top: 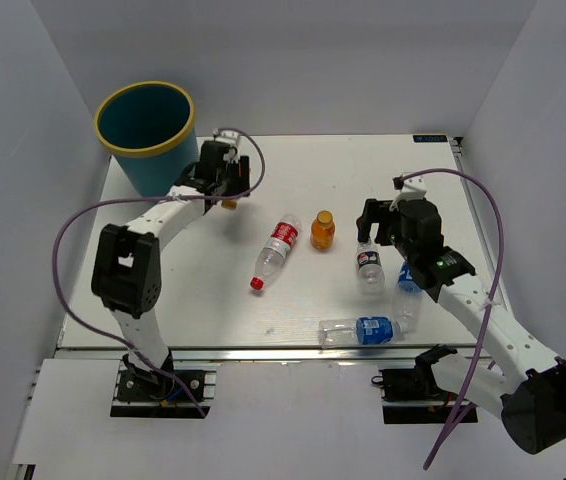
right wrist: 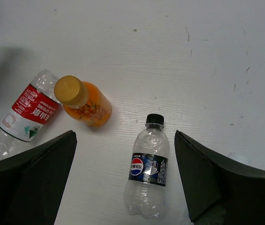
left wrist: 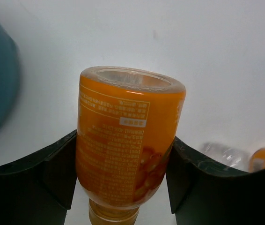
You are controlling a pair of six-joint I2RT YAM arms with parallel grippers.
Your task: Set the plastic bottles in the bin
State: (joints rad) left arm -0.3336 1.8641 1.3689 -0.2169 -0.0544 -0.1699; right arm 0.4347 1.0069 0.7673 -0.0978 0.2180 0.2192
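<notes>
The left gripper (left wrist: pixel 123 174) is pinching an orange bottle (left wrist: pixel 128 136) across its white-printed label, with the bottle's pale base tilted toward the wrist camera. It is holding it just right of the teal bin (top: pixel 153 168), which is sitting at the far left of the surface (top: pixel 293 300). The right gripper (right wrist: pixel 124 140) is hanging spread over a clear, black-capped bottle with a dark blue label (right wrist: pixel 147 174). Left of that, a second orange bottle (right wrist: pixel 86 104) is standing near a lying red-labelled bottle (right wrist: pixel 25 115). Another blue-labelled bottle (top: pixel 363 330) is lying by the near edge.
</notes>
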